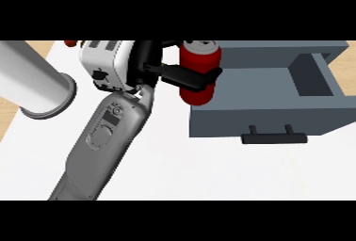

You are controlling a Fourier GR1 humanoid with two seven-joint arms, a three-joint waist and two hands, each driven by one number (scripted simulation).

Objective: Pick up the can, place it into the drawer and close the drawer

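Note:
The red can [200, 57] with a silver top is held upright above the counter, right at the left wall of the open grey drawer [264, 120]. My left hand [182, 75] is shut on the can, its black fingers wrapped across the can's middle and hiding part of it. The grey forearm runs in from the lower left. The drawer is pulled out toward me, its hollow inside showing and its black handle [273, 138] at the front. The can's lower end hangs about level with the drawer's left rim. My right hand does not show.
A large white cylinder with a grey rim [38, 87] fills the left edge. The grey cabinet body [327, 70] stands behind and to the right of the drawer. A small red object [71, 43] peeks in at the top left. White counter [208, 169] lies in front of the drawer.

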